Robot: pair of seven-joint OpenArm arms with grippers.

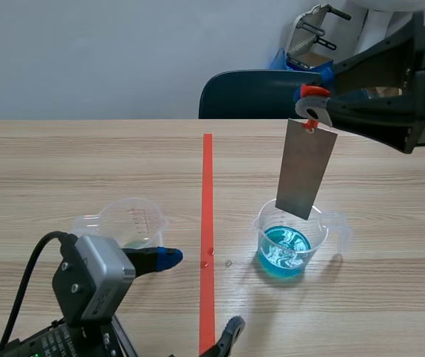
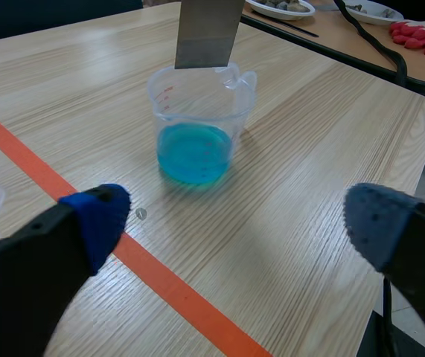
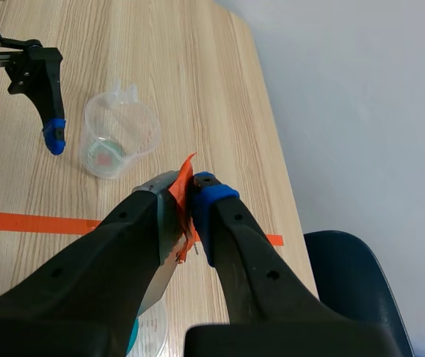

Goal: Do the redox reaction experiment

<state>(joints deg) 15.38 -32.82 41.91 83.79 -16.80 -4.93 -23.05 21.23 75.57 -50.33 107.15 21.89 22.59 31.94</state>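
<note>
Right gripper [image 1: 312, 109] holds metal plate [image 1: 305, 169]; red marks [image 1: 135, 216] on beaker [image 1: 123, 227] illegible.

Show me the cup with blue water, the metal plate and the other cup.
cup with blue water [image 1: 286, 251]: scene view, on its front wall.
metal plate [image 1: 307, 167]: scene view, middle of its flat face.
other cup [image 1: 134, 219]: scene view, on its clear wall.

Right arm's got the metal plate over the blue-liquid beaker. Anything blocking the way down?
Nothing visible. The metal plate hangs from the right gripper, with its lower edge about at the open mouth of the blue-liquid beaker. The left gripper is open and off to the side, by the empty beaker.
</note>
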